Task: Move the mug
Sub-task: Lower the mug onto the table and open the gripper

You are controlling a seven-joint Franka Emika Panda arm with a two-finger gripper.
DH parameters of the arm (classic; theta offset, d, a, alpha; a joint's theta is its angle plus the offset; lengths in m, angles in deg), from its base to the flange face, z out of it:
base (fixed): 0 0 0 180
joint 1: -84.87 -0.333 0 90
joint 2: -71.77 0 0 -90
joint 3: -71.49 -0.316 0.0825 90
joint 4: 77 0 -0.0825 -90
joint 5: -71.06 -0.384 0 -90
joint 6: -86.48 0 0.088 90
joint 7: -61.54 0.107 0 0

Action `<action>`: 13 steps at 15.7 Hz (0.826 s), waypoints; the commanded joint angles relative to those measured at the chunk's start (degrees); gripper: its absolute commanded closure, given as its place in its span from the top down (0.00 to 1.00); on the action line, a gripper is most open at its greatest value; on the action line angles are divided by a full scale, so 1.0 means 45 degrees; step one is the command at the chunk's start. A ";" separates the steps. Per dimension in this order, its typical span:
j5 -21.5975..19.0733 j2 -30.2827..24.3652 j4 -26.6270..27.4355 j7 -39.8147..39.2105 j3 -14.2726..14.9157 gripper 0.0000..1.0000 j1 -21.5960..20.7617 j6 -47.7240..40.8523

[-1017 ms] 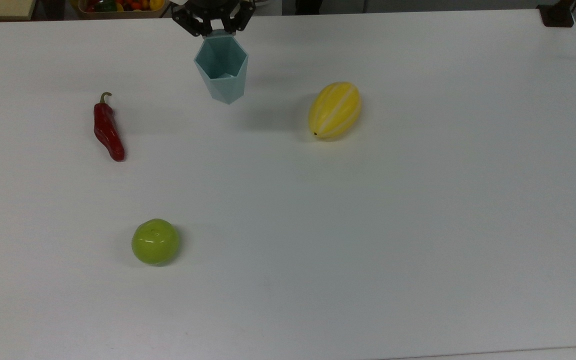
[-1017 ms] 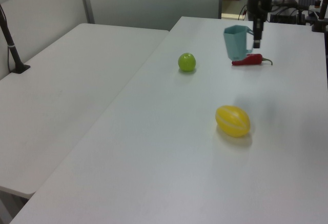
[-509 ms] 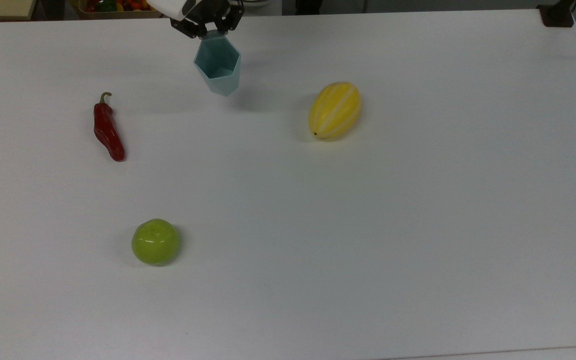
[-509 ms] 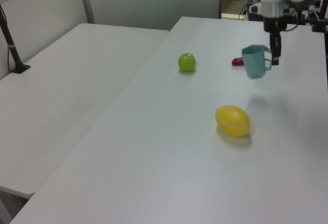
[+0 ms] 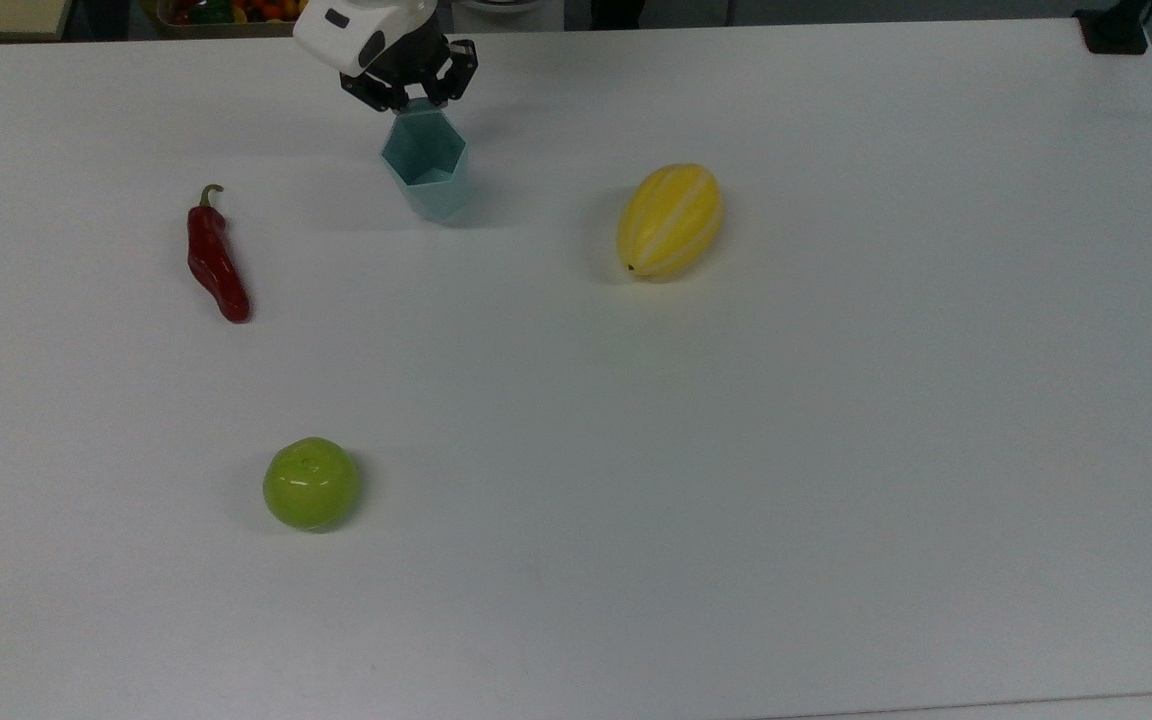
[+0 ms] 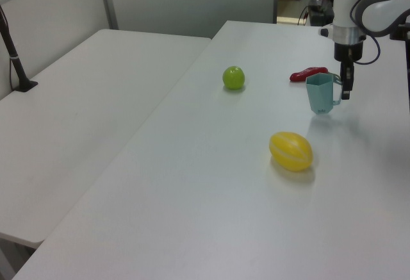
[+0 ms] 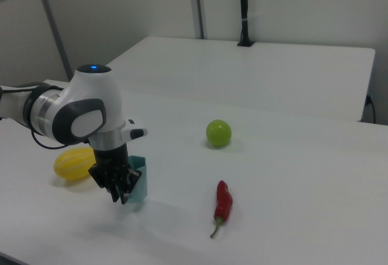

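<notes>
The pale teal mug (image 5: pixel 424 178) stands upright, at or just above the white table (image 5: pixel 736 450), near the top view's upper edge, with its shadow tight under it. My gripper (image 5: pixel 420 103) hangs straight above its far side and is shut on its small handle. In the left view the fingers (image 6: pixel 345 86) come down on the mug's (image 6: pixel 318 93) right side at the handle. In the right view the gripper (image 7: pixel 121 193) covers most of the mug (image 7: pixel 139 186), which shows to its right.
A red chili pepper (image 5: pixel 216 262) lies to the top view's left of the mug. A yellow striped melon (image 5: pixel 669 220) lies to its right. A green apple (image 5: pixel 310 483) sits nearer the front. A bin of vegetables (image 5: pixel 236 12) is behind the table.
My gripper has come down with the mug, from hanging well above the table to just above its surface. In the left view the mug moved right and down, off the pepper.
</notes>
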 commanded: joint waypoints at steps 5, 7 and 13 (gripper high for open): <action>0.0025 0.0248 0.0453 -0.0438 0.0094 0.03 0.0134 0.0766; 0.0103 0.0404 0.0453 -0.0498 0.0094 0.03 0.0135 0.0766; 0.0260 0.0600 0.0551 -0.0498 0.0094 0.10 0.0154 0.1040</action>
